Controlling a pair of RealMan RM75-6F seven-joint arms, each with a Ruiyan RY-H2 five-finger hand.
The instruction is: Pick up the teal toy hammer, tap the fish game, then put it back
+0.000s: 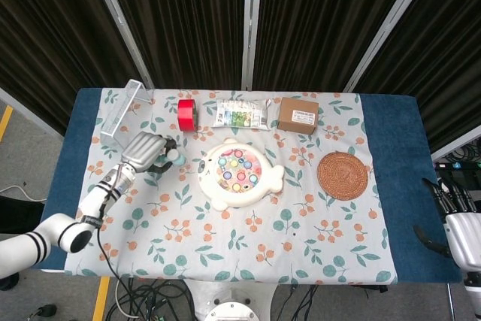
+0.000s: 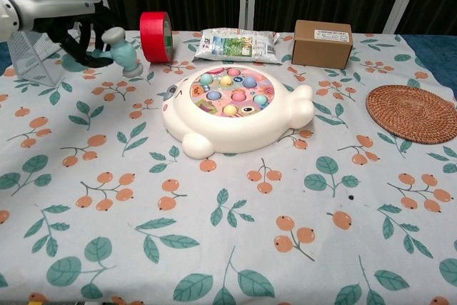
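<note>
My left hand (image 1: 145, 152) (image 2: 84, 32) grips the teal toy hammer (image 2: 123, 52), and its head (image 1: 173, 156) sticks out to the right, lifted above the tablecloth. The hammer hangs left of the cream fish game (image 1: 239, 174) (image 2: 234, 107), apart from it. The game holds several coloured knobs in its round pink top. My right hand (image 1: 455, 216) hovers off the table's right edge with its fingers apart and nothing in it; the chest view does not show it.
A red tape roll (image 2: 155, 36) stands just right of the hammer. A snack packet (image 2: 236, 44) and a cardboard box (image 2: 322, 43) lie along the back. A clear wire bin (image 1: 122, 107) sits at back left, a woven coaster (image 2: 412, 113) at right.
</note>
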